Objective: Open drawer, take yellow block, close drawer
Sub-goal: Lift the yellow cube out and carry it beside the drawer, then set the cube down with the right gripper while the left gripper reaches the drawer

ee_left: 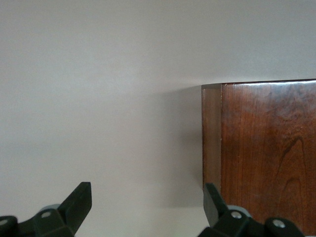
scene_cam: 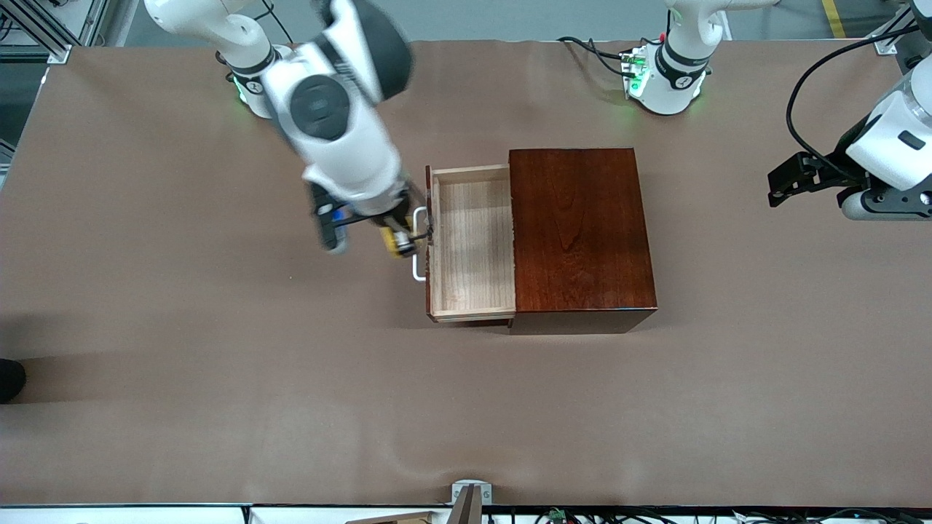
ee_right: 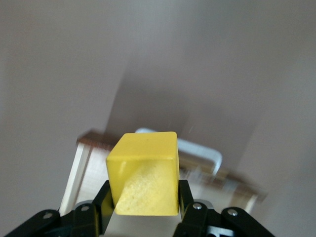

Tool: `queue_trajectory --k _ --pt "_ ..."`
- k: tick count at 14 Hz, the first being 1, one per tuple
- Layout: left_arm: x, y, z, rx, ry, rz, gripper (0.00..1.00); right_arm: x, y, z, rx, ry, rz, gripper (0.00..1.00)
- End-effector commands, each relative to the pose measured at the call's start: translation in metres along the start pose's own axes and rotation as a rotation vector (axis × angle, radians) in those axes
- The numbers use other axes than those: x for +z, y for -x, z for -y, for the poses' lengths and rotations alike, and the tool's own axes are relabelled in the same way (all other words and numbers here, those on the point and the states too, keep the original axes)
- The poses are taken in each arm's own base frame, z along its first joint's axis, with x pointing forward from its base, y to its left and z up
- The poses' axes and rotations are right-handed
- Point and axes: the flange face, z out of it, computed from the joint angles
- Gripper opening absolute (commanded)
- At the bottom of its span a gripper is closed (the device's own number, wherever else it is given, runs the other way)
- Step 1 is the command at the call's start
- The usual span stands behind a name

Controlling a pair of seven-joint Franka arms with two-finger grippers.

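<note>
yellow block (ee_right: 144, 173) is clamped between the fingers (ee_right: 101, 200) of my right gripper (scene_cam: 399, 240), which is up in the air over the white u-shaped handle (scene_cam: 419, 245) at the drawer's front edge. on the right wrist view the cube fills the gap between the pads, with the handle and the pale drawer front below it. drawer (scene_cam: 472, 244) is pulled well out of the dark reddish-brown cabinet (scene_cam: 580, 231) toward the right arm's end of the table, and its pale-wood tray shows bare boards. my left gripper (scene_cam: 790, 178) waits over the brown table (scene_cam: 182, 327) toward the left arm's end, well apart from the cabinet, its fingers (ee_left: 76, 202) spread wide and holding nothing; a corner of the cabinet (ee_left: 266, 153) shows in its wrist view
</note>
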Motion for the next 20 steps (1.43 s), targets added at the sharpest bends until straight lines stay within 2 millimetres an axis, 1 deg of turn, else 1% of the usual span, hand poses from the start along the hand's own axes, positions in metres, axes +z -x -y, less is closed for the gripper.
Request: queue_trajectory --k 1,2,3,4,5,7,8,9,10,11,12,13,14,15,16,17,18,19,20 --pt "-0.005 -0.002 -0.002 0.008 -0.015 -0.014 1.00 -0.020 -0.071 -0.034 -0.210 0.040 0.010 0.06" --pt "-0.004 -0.001 -0.007 0.019 -0.015 -0.008 1.00 -0.019 -0.099 -0.053 -0.281 0.050 0.012 0.01" --pt "-0.005 0.000 -0.010 0.024 -0.018 -0.008 1.00 -0.016 -0.120 -0.069 -0.348 0.051 0.018 0.01" --pt "-0.005 0.000 -0.009 0.022 -0.018 -0.008 1.00 -0.009 -0.136 -0.087 -0.388 0.043 0.022 0.01" --pt "-0.005 0.000 -0.007 0.020 -0.018 -0.008 1.00 0.001 -0.150 -0.102 -0.422 0.036 0.025 0.01" --pt "-0.004 0.000 -0.009 0.022 -0.018 -0.007 1.00 0.031 -0.179 -0.125 -0.552 0.033 0.033 0.01" --pt "-0.003 -0.001 -0.011 0.025 -0.015 -0.005 1.00 0.052 -0.199 -0.134 -0.589 0.031 0.039 0.01" --pt "-0.003 -0.001 -0.011 0.025 -0.010 -0.003 1.00 0.071 -0.211 -0.140 -0.655 0.022 0.034 0.01" --pt "-0.003 -0.001 -0.010 0.021 -0.010 -0.003 1.00 0.096 -0.225 -0.148 -0.739 0.008 0.022 0.01" --pt "-0.005 -0.001 -0.008 0.013 -0.004 -0.010 1.00 0.113 -0.239 -0.155 -0.803 -0.013 0.004 0.01" --pt "-0.005 -0.003 -0.008 -0.005 0.002 -0.014 1.00 0.129 -0.249 -0.158 -0.868 -0.024 -0.013 0.01" --pt "0.008 -0.009 -0.014 -0.067 0.025 0.010 1.00 0.146 -0.257 -0.156 -0.912 -0.022 -0.018 0.01" --pt "0.021 -0.015 -0.017 -0.167 0.037 0.034 1.00 0.164 -0.261 -0.155 -0.921 -0.005 -0.007 0.01" --pt "0.037 -0.026 -0.022 -0.263 0.046 0.047 1.00 0.184 -0.266 -0.153 -0.920 0.006 -0.004 0.01" --pt "0.058 -0.033 -0.051 -0.331 0.062 0.086 1.00 0.199 -0.270 -0.154 -0.916 0.016 0.000 0.01" --pt "0.064 -0.033 -0.082 -0.394 0.051 0.097 1.00 0.211 -0.271 -0.155 -0.914 0.027 0.006 0.01" --pt "0.067 -0.029 -0.106 -0.457 0.050 0.107 1.00 0.225 -0.271 -0.161 -0.912 0.039 0.014 0.01" --pt "0.070 -0.022 -0.137 -0.502 0.047 0.120 1.00 0.235 -0.268 -0.166 -0.916 0.037 0.006 0.01" --pt "0.078 -0.016 -0.167 -0.542 0.033 0.136 1.00 0.240 -0.265 -0.169 -0.922 0.033 -0.003 0.01"
